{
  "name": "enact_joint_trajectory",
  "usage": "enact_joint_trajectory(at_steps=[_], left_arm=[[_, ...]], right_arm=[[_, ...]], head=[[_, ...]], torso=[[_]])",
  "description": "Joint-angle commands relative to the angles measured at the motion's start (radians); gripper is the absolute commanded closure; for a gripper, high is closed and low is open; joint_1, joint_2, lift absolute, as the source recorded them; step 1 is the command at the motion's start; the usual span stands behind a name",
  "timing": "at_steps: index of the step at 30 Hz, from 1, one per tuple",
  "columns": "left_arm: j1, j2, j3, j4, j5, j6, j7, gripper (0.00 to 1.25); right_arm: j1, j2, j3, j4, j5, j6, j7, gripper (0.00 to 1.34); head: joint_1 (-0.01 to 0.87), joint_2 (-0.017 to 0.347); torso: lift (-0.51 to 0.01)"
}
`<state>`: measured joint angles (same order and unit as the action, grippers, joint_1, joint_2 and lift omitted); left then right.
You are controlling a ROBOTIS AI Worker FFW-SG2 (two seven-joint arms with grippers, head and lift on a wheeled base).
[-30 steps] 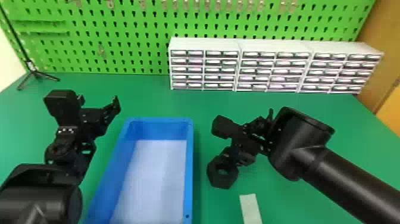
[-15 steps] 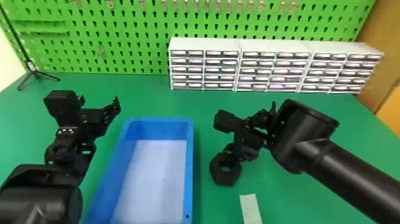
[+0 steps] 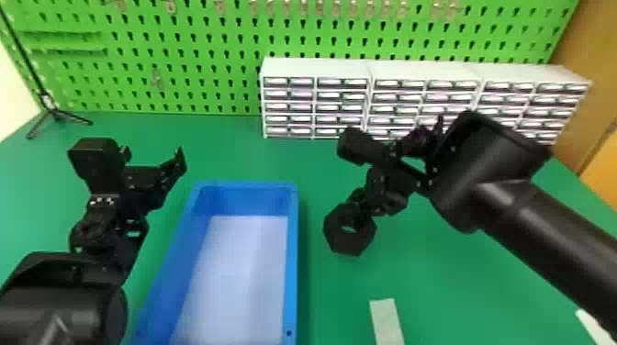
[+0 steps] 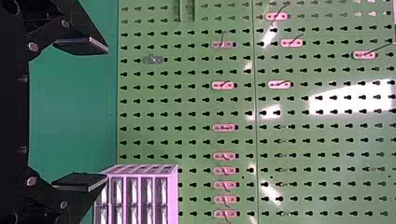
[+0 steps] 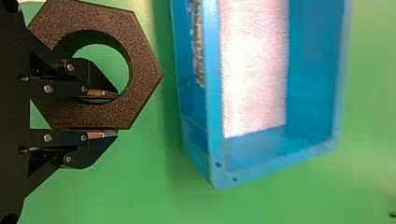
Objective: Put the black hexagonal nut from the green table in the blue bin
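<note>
The right gripper (image 3: 360, 204), pinching the black hexagonal nut (image 3: 351, 245), is now higher than before, between the blue bin (image 3: 292, 257) and the worktop (image 3: 459, 284)'s right edge.

Near end of the blue bin (image 3: 292, 257) cut off by the head view's bottom edge, drawers (image 3: 342, 97) blurred.

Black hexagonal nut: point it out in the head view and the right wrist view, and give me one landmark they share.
Head view: the black hexagonal nut is just right of centre, to the right of the bin.
Right wrist view: the black hexagonal nut is in the right tool, one finger through its hole, the other along its outer edge.
Shared landmark: the blue bin, beside the nut in both.
</note>
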<state>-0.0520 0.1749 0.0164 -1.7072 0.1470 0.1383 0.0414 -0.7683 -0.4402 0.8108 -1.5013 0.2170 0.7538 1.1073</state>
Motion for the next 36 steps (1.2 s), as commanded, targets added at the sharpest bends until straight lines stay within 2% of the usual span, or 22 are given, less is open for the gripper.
enact_joint_trajectory(at_steps=[1,7,13,24,36], left_arm=[[0.000,-0.002,-0.001,0.000,-0.001,0.000,0.000,0.30],[-0.002,0.000,-0.001,0.000,-0.001,0.001,0.000,0.30],[-0.002,0.000,-0.003,0.000,-0.001,0.000,0.002,0.30],[-0.005,0.000,-0.007,0.001,-0.004,0.001,0.002,0.30],[-0.008,0.000,-0.013,0.011,-0.006,0.001,0.002,0.30]], right_arm=[[-0.023,-0.002,-0.009,-0.043,-0.013,0.021,0.009,1.00],[-0.048,0.003,-0.015,-0.074,-0.080,0.032,0.014,1.00],[-0.072,0.020,-0.016,-0.112,-0.102,0.041,0.012,1.00],[-0.115,0.107,0.022,-0.117,-0.087,0.036,0.009,1.00],[-0.126,0.195,0.077,-0.111,-0.087,0.036,-0.043,1.00]], head=[[0.683,0.028],[0.683,0.028],[0.683,0.028],[0.683,0.028],[0.683,0.028]], torso=[[-0.096],[-0.096],[-0.096],[-0.096],[-0.096]])
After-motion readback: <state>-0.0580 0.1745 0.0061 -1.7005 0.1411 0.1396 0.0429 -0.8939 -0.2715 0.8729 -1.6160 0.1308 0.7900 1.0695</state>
